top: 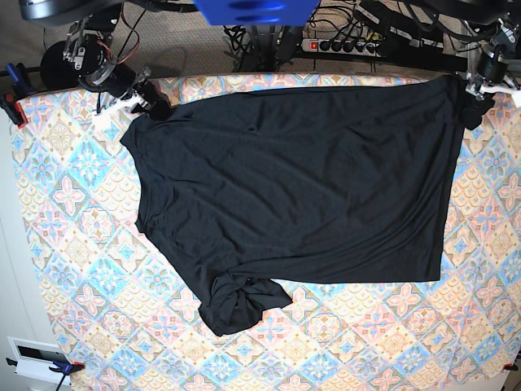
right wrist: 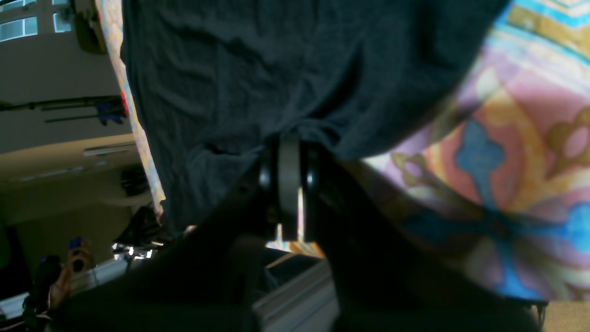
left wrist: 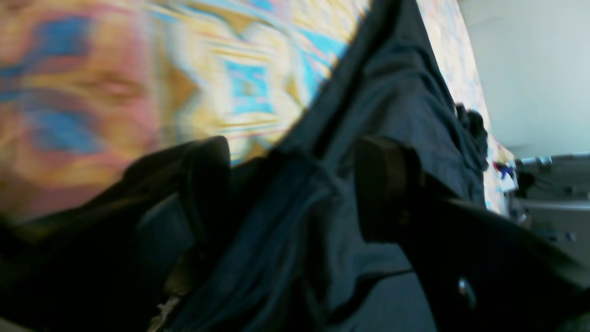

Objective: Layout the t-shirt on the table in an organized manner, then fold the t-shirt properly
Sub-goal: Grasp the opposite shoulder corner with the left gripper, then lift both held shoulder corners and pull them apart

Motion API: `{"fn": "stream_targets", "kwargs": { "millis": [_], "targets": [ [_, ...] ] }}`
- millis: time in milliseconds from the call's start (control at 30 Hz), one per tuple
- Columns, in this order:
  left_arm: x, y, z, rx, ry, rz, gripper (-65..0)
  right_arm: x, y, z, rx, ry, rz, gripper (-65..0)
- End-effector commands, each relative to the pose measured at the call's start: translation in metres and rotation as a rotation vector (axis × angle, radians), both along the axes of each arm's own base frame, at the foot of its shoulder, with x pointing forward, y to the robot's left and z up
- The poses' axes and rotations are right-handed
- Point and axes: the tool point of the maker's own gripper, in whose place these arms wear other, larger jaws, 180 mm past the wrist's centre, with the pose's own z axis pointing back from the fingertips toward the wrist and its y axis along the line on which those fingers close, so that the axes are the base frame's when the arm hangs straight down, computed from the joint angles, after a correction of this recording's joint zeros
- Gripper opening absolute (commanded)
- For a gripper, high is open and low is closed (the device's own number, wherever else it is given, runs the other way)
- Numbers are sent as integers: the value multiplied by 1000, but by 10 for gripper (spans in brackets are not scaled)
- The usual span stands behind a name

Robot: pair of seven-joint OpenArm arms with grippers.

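**Stretching the shirt flat before the first fold**

The worktop, under its pastel diamond-tiled cloth, carries the whole job, and the black t-shirt is spread across most of it, running between my two sets of fingers. Its body lies fairly flat, but the sleeve nearest the front edge, well away from both my grips, is bunched into a twisted knot.

I judge I am in the laying-out step: both far corners are at my fingers and no fold has been made. The next move calls for closing my left fingers on the fabric, then going after that crumpled sleeve and smoothing it outward.

My right fingers are clamped tight on a pinch of the shirt's edge, cloth gathering into wrinkles just above the pads.

My left fingers stand wide apart, with a ridge of shirt fabric running up between them. The wrist view is blurred, so I cannot tell whether either pad actually presses the cloth; nothing looks gripped there.
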Motion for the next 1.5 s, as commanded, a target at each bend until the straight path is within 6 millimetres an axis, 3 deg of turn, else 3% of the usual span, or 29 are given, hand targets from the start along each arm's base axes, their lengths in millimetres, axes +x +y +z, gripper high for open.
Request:
{"fn": "stream_targets", "kwargs": {
  "millis": [0,100,433,767,800,867,1000,1133,1267,1467],
  "targets": [
    [-15,-13,-16,-22,104,-68,-238,5,-3,8,1,-32,-2,-650],
    [-23,-26,-22,-56,127,-86,-238,5,-3,8,1,-32,-2,-650],
    [-41,-48,-16,-22,178,-185,-238,5,-3,7,1,-31,-3,-650],
    [-57,-52,-13,-7,221,-227,-244,5,-3,7,1,-31,-3,-650],
    [-58,-52,-13,-6,223,-228,-256,5,-3,7,1,-31,-3,-650],
    [-58,-52,-13,-6,223,-228,-339,5,-2,7,2,-30,-2,-650],
    [-54,-52,-13,-1,218,-228,-650,5,-2,7,2,-30,-2,-650],
    [-44,-53,-11,0,199,-236,-627,5,-2,8,2,-32,-1,-650],
    [-38,-53,-8,0,180,-235,-650,6,-2,10,-1,-38,2,-650],
    [-17,-50,9,56,127,-256,-650,6,-1,10,2,-37,4,-650]
  ]
}}
